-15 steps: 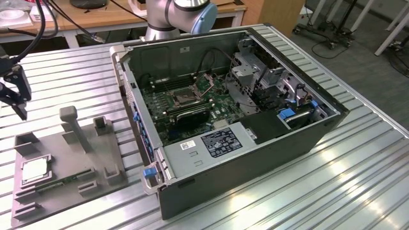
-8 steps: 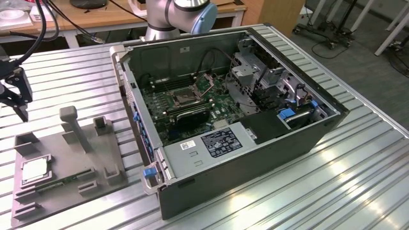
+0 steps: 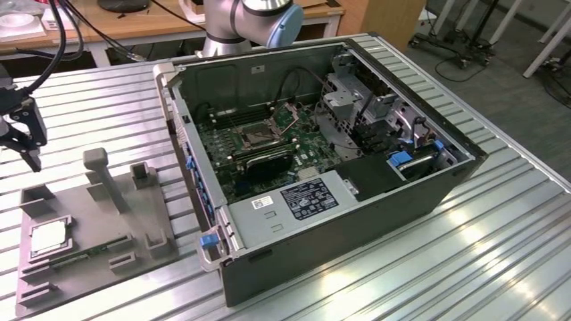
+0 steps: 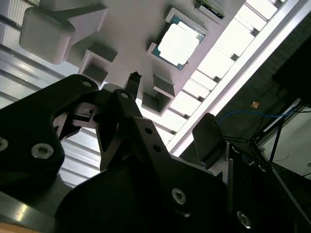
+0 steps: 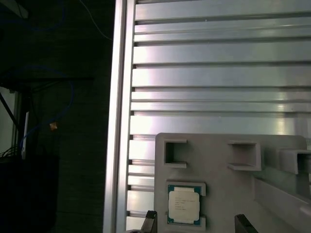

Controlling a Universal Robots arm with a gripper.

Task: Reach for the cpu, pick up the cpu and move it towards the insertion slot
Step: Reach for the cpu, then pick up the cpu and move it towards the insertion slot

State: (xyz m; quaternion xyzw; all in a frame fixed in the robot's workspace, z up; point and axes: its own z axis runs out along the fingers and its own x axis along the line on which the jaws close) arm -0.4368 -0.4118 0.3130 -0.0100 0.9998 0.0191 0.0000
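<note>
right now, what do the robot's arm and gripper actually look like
The arm is a silver-grey tube with rounded joints, one capped in pale blue. The gripper is matte black. In the second wrist view it is built of angular linkage plates dotted with silver screw heads, and it ends in two slim fingers. Black cables hang above it in the exterior view.

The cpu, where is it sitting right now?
The cpu lies in a recess of the grey fixture at the exterior view's left, beside the computer case; the open gripper hangs above that fixture.
</note>
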